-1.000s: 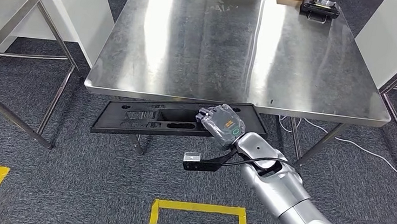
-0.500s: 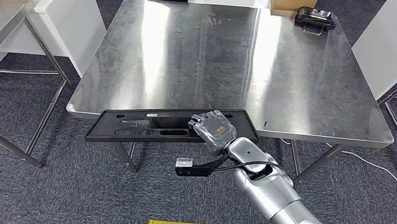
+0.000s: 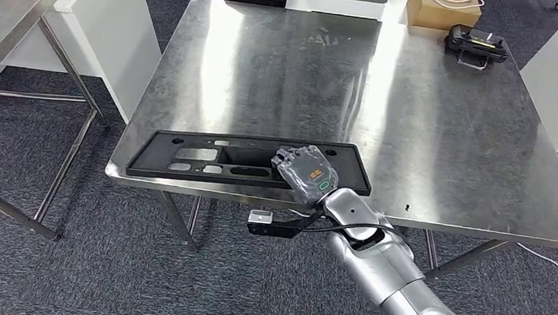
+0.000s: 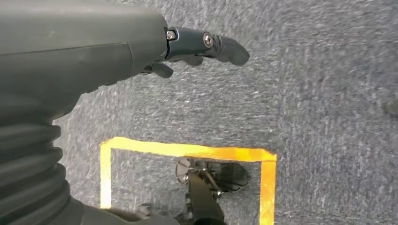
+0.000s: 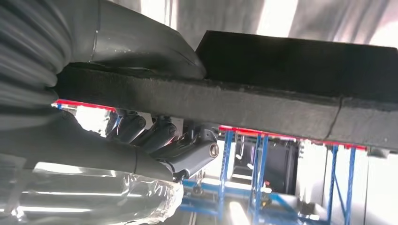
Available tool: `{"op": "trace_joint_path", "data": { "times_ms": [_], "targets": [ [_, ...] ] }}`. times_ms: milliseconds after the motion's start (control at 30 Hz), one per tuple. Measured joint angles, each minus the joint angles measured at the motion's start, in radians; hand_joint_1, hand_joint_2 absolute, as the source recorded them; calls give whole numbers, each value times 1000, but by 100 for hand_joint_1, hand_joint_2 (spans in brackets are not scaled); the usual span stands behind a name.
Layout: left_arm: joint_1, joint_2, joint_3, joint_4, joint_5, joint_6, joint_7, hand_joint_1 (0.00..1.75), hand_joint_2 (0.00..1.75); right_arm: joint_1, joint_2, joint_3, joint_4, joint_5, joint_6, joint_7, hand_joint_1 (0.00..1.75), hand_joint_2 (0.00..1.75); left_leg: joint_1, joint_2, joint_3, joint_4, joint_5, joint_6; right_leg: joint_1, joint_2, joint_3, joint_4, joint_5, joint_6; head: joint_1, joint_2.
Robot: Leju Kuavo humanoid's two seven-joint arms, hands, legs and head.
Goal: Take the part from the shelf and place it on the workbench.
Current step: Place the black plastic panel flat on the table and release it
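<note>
Black part (image 3: 207, 157) gripped at right end by right robot hand (image 3: 306, 175).

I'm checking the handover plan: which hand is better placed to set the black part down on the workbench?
The right hand. It already grips the black part, which sits over the near edge of the workbench. The left hand hangs over the carpet, holding nothing.

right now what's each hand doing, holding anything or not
Left hand: holds nothing; hangs over the carpet, its fingers spread open.
Right hand: grips the black part at its near edge, over the workbench.
</note>
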Motion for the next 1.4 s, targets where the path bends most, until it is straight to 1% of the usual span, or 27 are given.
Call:
{"op": "trace_joint_path", "data": {
  "times_ms": [33, 67, 100, 133, 167, 200, 267, 300, 333, 367, 400, 433, 467, 500, 533, 567, 600, 633, 667, 700, 733, 767, 900, 1000, 1167, 1267, 1400],
  "targets": [
    [1, -1, 0, 0, 0, 0, 2, 0, 175, 4, -1, -1, 1, 3, -1, 2, 171, 175, -5, -4, 6, 0, -4, 0, 3, 0, 4, -51, 41, 7, 0, 0],
    [2, -2, 0, 0, -1, 0, 3, 0, 175, 6, -2, -2, 1, 6, -3, 3, 171, 175, -9, -6, 11, 0, -8, 0, 8, -1, 21, -126, 91, 10, 0, 0],
    [2, -3, 1, 0, -1, 0, 3, 0, 175, 7, -2, -4, 1, 7, -5, 4, 171, 175, -14, -9, 15, 2, -11, -1, 12, 0, 42, -196, 137, 8, 0, 0],
    [2, -4, 2, 1, -2, 0, 4, 0, 175, 6, -2, -6, 1, 8, -7, 4, 171, 175, -18, -12, 17, 4, -15, -3, 14, 2, 58, -247, 171, 0, 0, 0],
    [2, -5, 2, 1, -2, 0, 4, 0, 175, 6, -2, -8, 1, 10, -9, 6, 171, 175, -20, -14, 18, 7, -18, -6, 16, 3, 68, -273, 189, -10, -1, 0],
    [2, -5, 3, 1, -2, 0, 4, 0, 175, 6, -2, -10, 1, 13, -10, 9, 171, 175, -21, -16, 18, 9, -21, -9, 17, 4, 73, -277, 196, -19, 0, 0],
    [2, -3, 4, 0, -3, 0, 5, 0, 175, 2, 0, -12, 1, 21, -11, 17, 171, 175, -19, -16, 16, 14, -27, -17, 11, 4, 78, -282, 200, -33, 0, 0],
    [2, -2, 4, 0, -3, 1, 5, 0, 175, -1, 2, -14, 0, 25, -11, 23, 171, 175, -18, -13, 10, 30, -40, -23, 5, 4, 84, -285, 202, -40, -1, 0],
    [2, -1, 5, 0, -4, 1, 5, 0, 175, -5, 4, -17, 0, 28, -12, 28, 171, 175, -15, -8, -4, 65, -63, -31, 0, 3, 90, -288, 203, -46, -3, 0],
    [2, 0, 6, 0, -4, 1, 5, 0, 175, -8, 6, -19, 0, 31, -12, 32, 171, 175, -9, -1, -29, 121, -94, -40, -3, 3, 95, -289, 203, -50, -4, 0],
    [1, -1, 8, 0, -5, 1, 5, 0, 175, -12, 6, -22, 0, 32, -12, 35, 171, 175, -2, 5, -59, 193, -129, -49, -4, 2, 98, -290, 202, -53, -6, 0],
    [1, -1, 10, 0, -6, 1, 5, 0, 175, -14, 7, -24, 0, 33, -13, 37, 171, 175, 6, 10, -91, 261, -156, -57, -4, 2, 100, -289, 201, -53, -6, 0],
    [1, -1, 12, 0, -6, 0, 5, 0, 175, -15, 6, -26, 1, 36, -13, 39, 171, 175, 14, 14, -113, 305, -167, -64, -4, 3, 101, -289, 200, -53, -7, 0],
    [2, 0, 14, 0, -6, -1, 4, 0, 175, -16, 6, -28, 1, 39, -13, 44, 171, 175, 22, 16, -116, 309, -157, -72, -6, 3, 104, -288, 197, -53, -7, 0],
    [2, 2, 15, 0, -6, -3, 3, 0, 175, -18, 6, -32, 1, 42, -14, 50, 171, 175, 31, 18, -98, 273, -129, -81, -8, 4, 106, -286, 194, -52, -7, 0],
    [2, 4, 16, 0, -7, -4, 1, 0, 175, -21, 5, -37, 2, 45, -15, 59, 171, 175, 40, 20, -63, 203, -90, -93, -10, 5, 110, -281, 188, -49, -7, 0],
    [1, 4, 17, 0, -7, -5, -2, 0, 175, -29, 2, -46, 4, 49, -18, 67, 171, 175, 45, 20, -23, 135, -66, -110, -9, 6, 109, -274, 181, -45, -8, 0],
    [1, 4, 18, 1, -8, -6, -4, 0, 175, -42, -2, -56, 9, 55, -24, 77, 171, 175, 48, 20, 6, 82, -49, -118, -6, 6, 107, -265, 175, -40, -9, 0],
    [0, 4, 19, 1, -9, -6, -6, 0, 175, -58, -9, -69, 16, 64, -33, 85, 171, 175, 48, 19, 23, 52, -47, -116, -1, 6, 102, -258, 170, -33, -10, 0],
    [-1, 3, 20, 2, -10, -6, -6, 0, 175, -77, -18, -82, 26, 79, -45, 95, 171, 175, 44, 16, 27, 46, -54, -109, 5, 6, 96, -255, 168, -29, -11, 0],
    [-1, 4, 21, 2, -11, -6, -7, 0, 175, -97, -28, -94, 40, 100, -57, 107, 171, 175, 40, 15, 24, 44, -53, -95, 7, 5, 93, -254, 168, -26, -11, 0],
    [0, 4, 23, 2, -13, -6, -8, 0, 175, -117, -38, -105, 59, 127, -69, 124, 171, 175, 35, 14, 23, 45, -54, -88, 8, 3, 91, -255, 169, -24, -10, 0],
    [2, 6, 29, 2, -20, 5, -21, 0, 175, -201, -83, -145, 164, 208, -96, 182, 171, 175, 19, 10, 19, 45, -53, -72, 4, -2, 92, -257, 169, -10, -10, 0],
    [2, 6, 34, 2, -20, 12, -32, 0, 175, -250, -111, -173, 234, 214, -103, 178, 171, 175, 14, 9, 17, 45, -52, -65, 0, -4, 92, -258, 171, -6, -10, 0],
    [2, 6, 46, 2, -10, 15, -53, 0, 175, -284, -131, -194, 299, 220, -114, 185, 171, 175, 10, 10, 17, 46, -51, -61, -3, -3, 91, -260, 174, -2, -10, 0],
    [1, 6, 67, 2, 25, 38, -114, 0, 175, -314, -152, -210, 352, 214, -115, 184, 171, 175, 9, 9, 16, 46, -49, -57, -5, -5, 90, -260, 174, 1, -10, 0],
    [2, 4, 108, 2, 63, 147, -217, 0, 175, -369, -196, -242, 422, 197, -114, 142, 171, 175, 9, 6, 14, 46, -48, -54, -5, -7, 90, -260, 175, 6, -10, 0]
  ]
}}
